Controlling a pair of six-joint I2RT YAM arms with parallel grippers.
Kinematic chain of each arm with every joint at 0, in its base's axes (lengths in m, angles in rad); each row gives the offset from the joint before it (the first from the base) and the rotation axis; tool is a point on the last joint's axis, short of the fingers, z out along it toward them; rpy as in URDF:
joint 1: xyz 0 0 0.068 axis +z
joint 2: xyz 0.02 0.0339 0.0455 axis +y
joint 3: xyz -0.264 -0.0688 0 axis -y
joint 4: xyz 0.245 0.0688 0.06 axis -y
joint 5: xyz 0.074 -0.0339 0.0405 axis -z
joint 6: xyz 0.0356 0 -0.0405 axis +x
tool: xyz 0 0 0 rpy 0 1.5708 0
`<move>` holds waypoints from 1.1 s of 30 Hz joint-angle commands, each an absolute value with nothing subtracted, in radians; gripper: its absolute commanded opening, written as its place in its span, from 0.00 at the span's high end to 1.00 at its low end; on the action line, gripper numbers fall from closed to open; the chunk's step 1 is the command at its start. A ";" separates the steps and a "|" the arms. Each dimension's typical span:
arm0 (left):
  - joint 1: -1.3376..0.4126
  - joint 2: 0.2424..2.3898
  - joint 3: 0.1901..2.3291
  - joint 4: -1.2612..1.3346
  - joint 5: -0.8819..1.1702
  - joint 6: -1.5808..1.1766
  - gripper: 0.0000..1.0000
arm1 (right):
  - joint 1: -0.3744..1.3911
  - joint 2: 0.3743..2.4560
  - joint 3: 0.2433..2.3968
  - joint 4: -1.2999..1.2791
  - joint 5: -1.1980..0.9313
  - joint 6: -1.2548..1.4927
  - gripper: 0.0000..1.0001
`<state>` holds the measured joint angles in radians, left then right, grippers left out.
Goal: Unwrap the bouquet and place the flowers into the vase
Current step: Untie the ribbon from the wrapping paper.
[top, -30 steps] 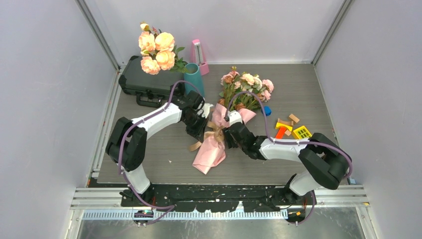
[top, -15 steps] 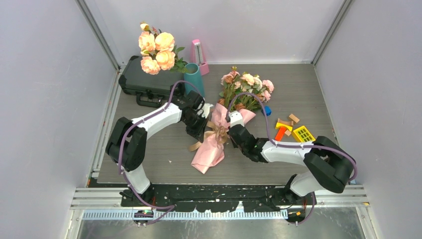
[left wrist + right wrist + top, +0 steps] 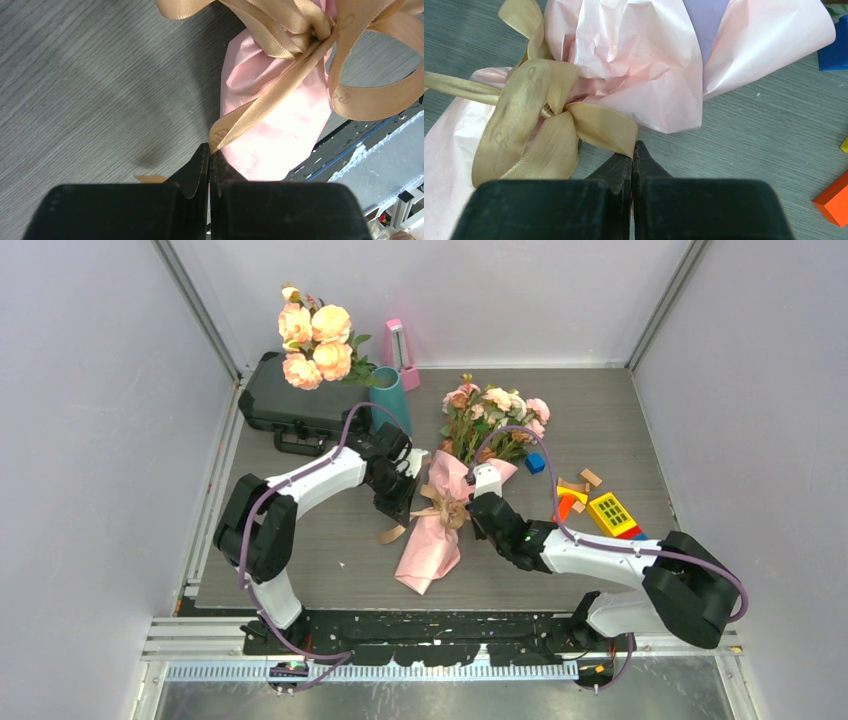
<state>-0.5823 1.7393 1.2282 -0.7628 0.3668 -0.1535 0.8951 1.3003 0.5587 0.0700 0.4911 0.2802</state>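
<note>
1. Two grippers were at the bouquet, which lay on the table between the arms. Its flowers pointed to the far side.
2. The left gripper was pinched tight partway along one tail of the tan ribbon.
3. The right gripper was pinched tight too. It seemed to hold only a corner of another ribbon piece beside the bow.
4. The ribbon was tied in a knot around the pink paper. So the step in hand looked like pulling the bow open.
5. To do it well, I think each gripper should pull its piece slowly away from the knot. They should pull in opposite ways and stay low over the table.
6. Both holds were right at the fingertips. A quick tug could let the ribbon slip out, so a slow, steady pull seemed safer.
7. I could not tell if the right piece was a loop or a tail. Pulling a loop might only make the knot tighter.
8. The blue vase stood close to the bouquet, just left of its flowers. The flowers were not in it yet, and the paper had to come off first.
</note>
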 commanded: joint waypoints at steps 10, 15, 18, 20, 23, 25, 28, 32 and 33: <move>-0.580 1.743 1.259 -0.770 0.366 -0.160 1.00 | 0.901 1.280 0.593 -0.007 0.523 0.365 1.00; -0.579 1.746 1.259 -0.778 0.337 -0.162 1.00 | 0.900 1.274 0.590 -0.040 0.557 0.399 1.00; -0.579 1.758 1.265 -0.790 0.312 -0.164 1.00 | 0.901 1.273 0.588 -0.055 0.572 0.431 1.00; -0.578 1.761 1.264 -0.788 0.324 -0.164 1.00 | 0.901 1.273 0.586 -0.066 0.583 0.445 1.00; -0.578 1.759 1.264 -0.785 0.322 -0.164 1.00 | 0.901 1.275 0.583 -0.073 0.600 0.458 1.00; -0.578 1.760 1.264 -0.788 0.313 -0.164 1.00 | 0.899 1.279 0.580 -0.074 0.605 0.464 1.00; -0.578 1.769 1.267 -0.797 0.293 -0.164 1.00 | 0.899 1.283 0.578 -0.076 0.606 0.471 1.00; -0.578 1.777 1.270 -0.804 0.284 -0.164 1.00 | 0.892 1.283 0.578 -0.078 0.608 0.483 1.00; -0.578 1.779 1.270 -0.804 0.280 -0.164 1.00 | 0.888 1.281 0.576 -0.080 0.607 0.487 1.00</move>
